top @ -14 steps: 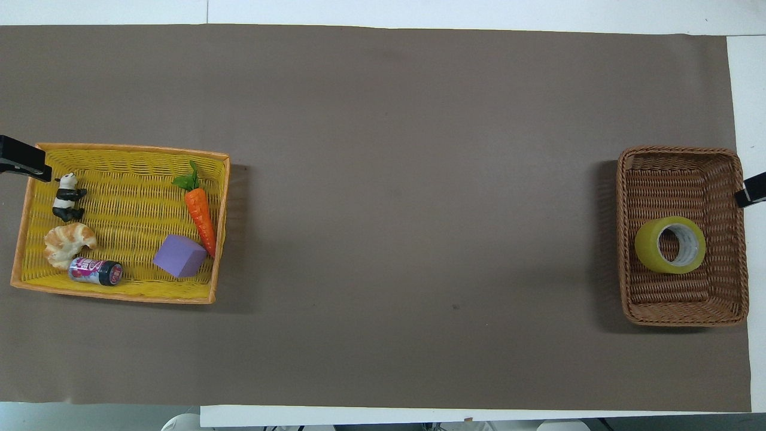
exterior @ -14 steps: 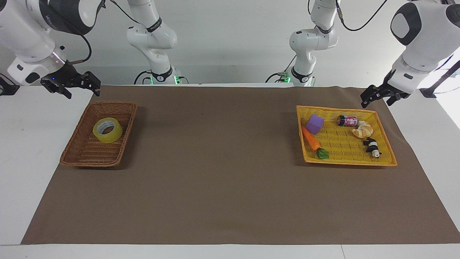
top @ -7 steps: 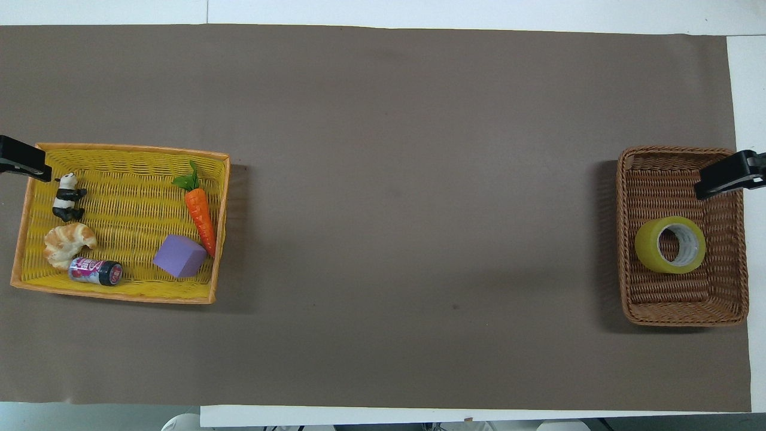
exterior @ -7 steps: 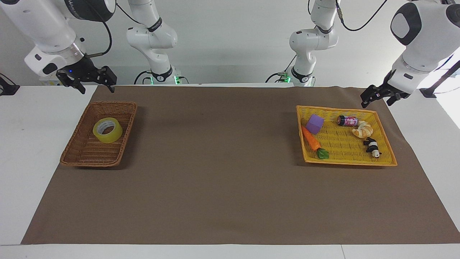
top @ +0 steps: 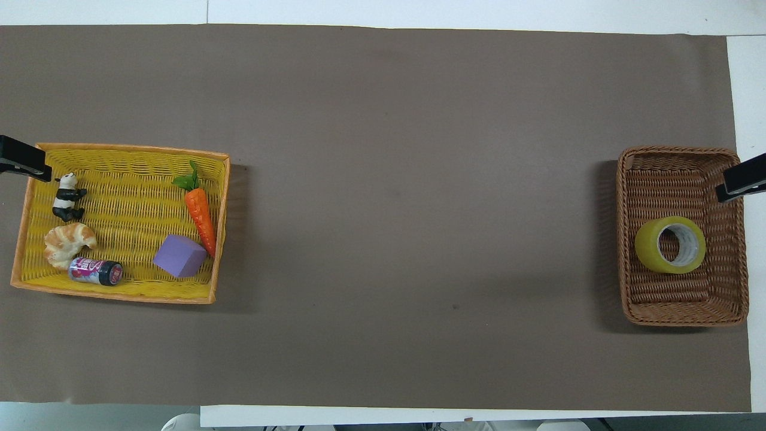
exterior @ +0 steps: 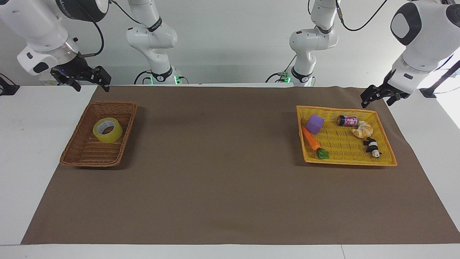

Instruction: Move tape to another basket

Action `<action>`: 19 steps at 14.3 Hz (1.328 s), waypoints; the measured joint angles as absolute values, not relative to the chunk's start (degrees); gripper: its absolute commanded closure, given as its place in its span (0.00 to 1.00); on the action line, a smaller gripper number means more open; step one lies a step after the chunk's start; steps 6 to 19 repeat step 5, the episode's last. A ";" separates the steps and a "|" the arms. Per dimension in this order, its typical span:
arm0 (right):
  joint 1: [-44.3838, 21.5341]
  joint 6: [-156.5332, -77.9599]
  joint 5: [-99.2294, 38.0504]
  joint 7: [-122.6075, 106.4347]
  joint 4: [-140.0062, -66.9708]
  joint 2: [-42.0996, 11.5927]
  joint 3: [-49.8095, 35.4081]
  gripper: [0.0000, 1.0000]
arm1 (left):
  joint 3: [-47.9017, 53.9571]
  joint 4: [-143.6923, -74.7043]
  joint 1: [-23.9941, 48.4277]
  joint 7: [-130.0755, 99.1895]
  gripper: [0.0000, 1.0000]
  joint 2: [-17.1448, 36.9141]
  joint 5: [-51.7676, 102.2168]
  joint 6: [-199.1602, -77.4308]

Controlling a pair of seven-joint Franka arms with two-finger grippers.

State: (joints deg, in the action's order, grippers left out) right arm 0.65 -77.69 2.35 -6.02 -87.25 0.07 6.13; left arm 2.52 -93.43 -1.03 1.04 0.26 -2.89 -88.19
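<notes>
At the facing view's left, I see the tape (exterior: 107,130) lying in the basket (exterior: 75,158). Up high, my right gripper (exterior: 81,76) hangs spread apart; my left gripper (exterior: 379,96) waits at upper right, fingers apart.

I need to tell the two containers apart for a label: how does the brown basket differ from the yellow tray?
The brown basket is deep with sloping sides; the yellow tray is shallow and flat. The basket holds only the tape; the tray holds several small things. The basket sits toward the right arm's end, the tray toward the left arm's. Both are woven and rectangular.
</notes>
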 measured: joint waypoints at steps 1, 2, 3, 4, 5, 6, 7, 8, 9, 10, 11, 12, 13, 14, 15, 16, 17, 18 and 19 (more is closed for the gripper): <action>0.48 -77.69 2.35 -6.02 -87.47 0.29 6.15 0.00 | 2.52 -93.43 -1.03 1.04 0.00 0.26 -2.89 -88.19; 0.39 -77.69 2.35 -6.02 -87.74 0.45 6.24 0.00 | 2.52 -93.43 -1.03 1.04 0.00 0.26 -2.89 -88.19; 0.39 -77.69 2.35 -6.02 -88.00 0.54 6.35 0.00 | 2.52 -93.43 -1.03 1.04 0.00 0.26 -2.89 -88.19; 0.38 -77.69 2.35 -6.02 -88.27 0.61 6.54 0.00 | 2.52 -93.43 -1.03 1.04 0.00 0.26 -2.89 -88.19; 0.38 -77.69 2.35 -6.02 -88.57 0.67 6.80 0.00 | 2.52 -93.43 -1.03 1.04 0.00 0.26 -2.89 -88.19; 0.38 -77.69 2.35 -6.02 -88.57 0.67 6.80 0.00 | 2.52 -93.43 -1.03 1.04 0.00 0.26 -2.89 -88.19; 0.38 -77.69 2.35 -6.02 -88.57 0.67 6.80 0.00 | 2.52 -93.43 -1.03 1.04 0.00 0.26 -2.89 -88.19; 0.38 -77.69 2.35 -6.02 -88.57 0.67 6.80 0.00 | 2.52 -93.43 -1.03 1.04 0.00 0.26 -2.89 -88.19; 0.38 -77.69 2.35 -6.02 -88.57 0.67 6.80 0.00 | 2.52 -93.43 -1.03 1.04 0.00 0.26 -2.89 -88.19; 0.38 -77.69 2.35 -6.02 -88.57 0.67 6.80 0.00 | 2.52 -93.43 -1.03 1.04 0.00 0.26 -2.89 -88.19; 0.38 -77.69 2.35 -6.02 -88.57 0.67 6.80 0.00 | 2.52 -93.43 -1.03 1.04 0.00 0.26 -2.89 -88.19; 0.38 -77.69 2.35 -6.02 -88.57 0.67 6.80 0.00 | 2.52 -93.43 -1.03 1.04 0.00 0.26 -2.89 -88.19; 0.38 -77.69 2.35 -6.02 -88.57 0.67 6.80 0.00 | 2.52 -93.43 -1.03 1.04 0.00 0.26 -2.89 -88.19; 0.38 -77.69 2.35 -6.02 -88.57 0.67 6.80 0.00 | 2.52 -93.43 -1.03 1.04 0.00 0.26 -2.89 -88.19; 0.38 -77.69 2.35 -6.02 -88.57 0.67 6.80 0.00 | 2.52 -93.43 -1.03 1.04 0.00 0.26 -2.89 -88.19; 0.38 -77.69 2.35 -6.02 -88.57 0.67 6.80 0.00 | 2.52 -93.43 -1.03 1.04 0.00 0.26 -2.89 -88.19; 0.38 -77.69 2.35 -6.02 -88.57 0.67 6.80 0.00 | 2.52 -93.43 -1.03 1.04 0.00 0.26 -2.89 -88.19; 0.38 -77.69 2.35 -6.02 -88.57 0.67 6.80 0.00 | 2.52 -93.43 -1.03 1.04 0.00 0.26 -2.89 -88.19; 0.38 -77.69 2.35 -6.02 -88.57 0.67 6.80 0.00 | 2.52 -93.43 -1.03 1.04 0.00 0.26 -2.89 -88.19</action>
